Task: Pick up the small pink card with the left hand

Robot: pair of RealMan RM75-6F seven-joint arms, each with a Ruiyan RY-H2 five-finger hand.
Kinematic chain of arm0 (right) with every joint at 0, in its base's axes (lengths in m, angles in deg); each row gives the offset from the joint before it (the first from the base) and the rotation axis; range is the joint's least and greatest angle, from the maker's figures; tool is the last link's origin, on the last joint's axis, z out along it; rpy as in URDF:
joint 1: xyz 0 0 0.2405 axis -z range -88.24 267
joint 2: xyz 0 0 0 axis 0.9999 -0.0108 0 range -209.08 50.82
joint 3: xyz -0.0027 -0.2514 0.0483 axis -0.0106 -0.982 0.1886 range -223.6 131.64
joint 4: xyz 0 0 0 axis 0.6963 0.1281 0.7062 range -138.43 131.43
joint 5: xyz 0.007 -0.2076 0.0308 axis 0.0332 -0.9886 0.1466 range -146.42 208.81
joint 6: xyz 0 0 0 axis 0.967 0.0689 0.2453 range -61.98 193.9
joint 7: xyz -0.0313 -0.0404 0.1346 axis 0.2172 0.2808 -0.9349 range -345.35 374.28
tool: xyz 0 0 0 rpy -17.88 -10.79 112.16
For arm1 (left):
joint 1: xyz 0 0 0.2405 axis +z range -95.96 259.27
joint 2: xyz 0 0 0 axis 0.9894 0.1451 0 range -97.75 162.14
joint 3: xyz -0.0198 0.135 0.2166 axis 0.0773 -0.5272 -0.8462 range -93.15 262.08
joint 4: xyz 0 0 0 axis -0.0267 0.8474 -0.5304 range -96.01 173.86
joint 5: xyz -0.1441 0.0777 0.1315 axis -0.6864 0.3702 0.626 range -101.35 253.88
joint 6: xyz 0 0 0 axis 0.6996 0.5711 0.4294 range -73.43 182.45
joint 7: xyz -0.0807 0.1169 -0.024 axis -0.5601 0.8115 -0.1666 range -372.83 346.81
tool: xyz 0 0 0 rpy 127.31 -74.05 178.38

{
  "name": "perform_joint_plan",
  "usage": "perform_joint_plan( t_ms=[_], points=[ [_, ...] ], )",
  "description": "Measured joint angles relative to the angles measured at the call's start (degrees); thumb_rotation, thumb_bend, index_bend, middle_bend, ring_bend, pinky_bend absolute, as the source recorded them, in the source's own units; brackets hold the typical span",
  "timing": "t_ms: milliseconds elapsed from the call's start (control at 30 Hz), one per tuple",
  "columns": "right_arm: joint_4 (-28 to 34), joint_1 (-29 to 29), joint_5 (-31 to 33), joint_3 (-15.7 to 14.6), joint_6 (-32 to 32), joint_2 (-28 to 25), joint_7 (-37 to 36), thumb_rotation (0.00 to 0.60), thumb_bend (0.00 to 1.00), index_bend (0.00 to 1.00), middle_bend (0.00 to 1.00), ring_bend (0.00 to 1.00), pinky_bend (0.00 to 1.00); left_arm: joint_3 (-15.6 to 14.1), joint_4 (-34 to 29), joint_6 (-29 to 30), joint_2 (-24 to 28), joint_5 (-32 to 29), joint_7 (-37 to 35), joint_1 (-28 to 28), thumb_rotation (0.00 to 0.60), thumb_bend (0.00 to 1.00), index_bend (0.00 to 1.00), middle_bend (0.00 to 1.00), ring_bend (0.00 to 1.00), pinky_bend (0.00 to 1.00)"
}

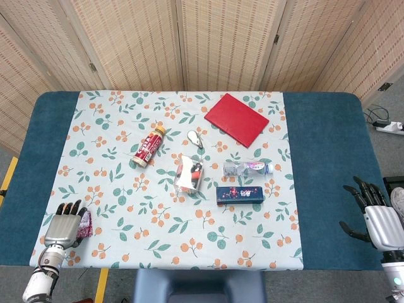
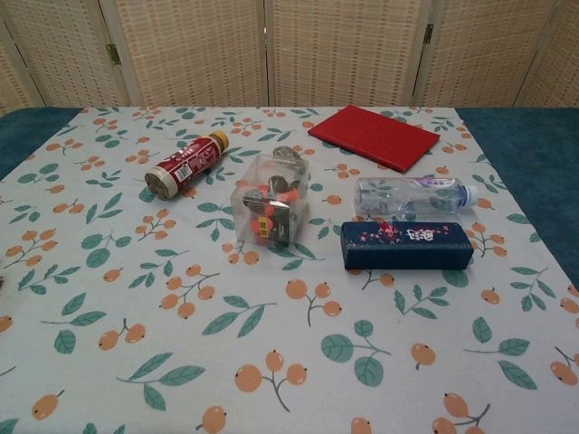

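In the head view my left hand (image 1: 62,225) is down near the front left corner of the table and holds the small pink card (image 1: 84,225), whose patterned edge shows at the hand's right side. The rest of the card is hidden by the fingers. My right hand (image 1: 379,218) hangs over the table's right end with its fingers spread and nothing in it. Neither hand nor the card shows in the chest view.
On the floral cloth (image 1: 158,240) lie a red-labelled bottle (image 1: 148,146), a clear packet of small items (image 1: 189,174), a clear water bottle (image 1: 247,168), a dark blue box (image 1: 240,194), a red booklet (image 1: 236,119) and a small metal clip (image 1: 195,138).
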Motion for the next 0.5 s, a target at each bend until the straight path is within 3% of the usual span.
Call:
perform_joint_plan(
  t_ms=[500],
  points=[
    [-0.4,-0.2,0.1,0.0,0.2,0.1,-0.4,0.600,0.27,0.15,0.05,0.01,0.00,0.2,-1.4,0.2,-0.6,-3.5,2.5,-0.6,0.600,0.35,0.17,0.00,0.00,0.00]
  ],
)
